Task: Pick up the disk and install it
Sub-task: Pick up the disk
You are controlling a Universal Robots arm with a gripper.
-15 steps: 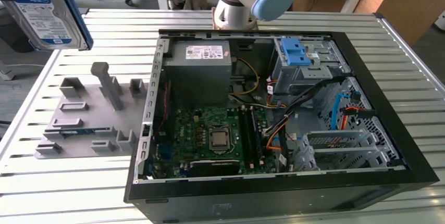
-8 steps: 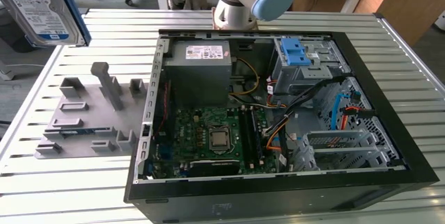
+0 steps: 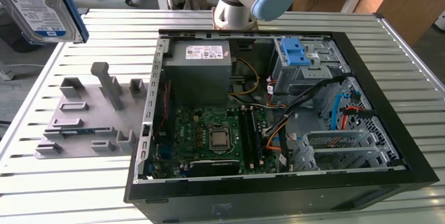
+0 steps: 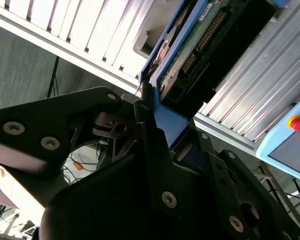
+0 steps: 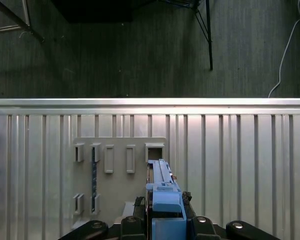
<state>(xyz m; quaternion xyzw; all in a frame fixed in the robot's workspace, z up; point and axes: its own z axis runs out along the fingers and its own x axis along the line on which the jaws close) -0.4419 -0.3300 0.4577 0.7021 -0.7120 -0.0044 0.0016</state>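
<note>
Up at ten o'clock from the case, the disk hangs in the air, well above the slatted surface, its label facing the room. The fingers pinch it by the blue frame at one end, which leaves the connector edge and long sides free. In the second wrist view the gripper is clamped on that frame, the disk's circuit side turned toward the camera. In the first wrist view the disk runs edge-on straight out from the gripper, with the grey rack below it.

That rack lies flat at nine o'clock of the case, its slots made to hold parts on edge for an easy grasp. I judge the disk lifted clear of it.

The case lies on its side, open upward, so its inside can be reached from above. Inside are a power supply at eleven o'clock, a board at seven and a blue-latched cage at one, probably the disk's bay. The disk is well apart from it.
</note>
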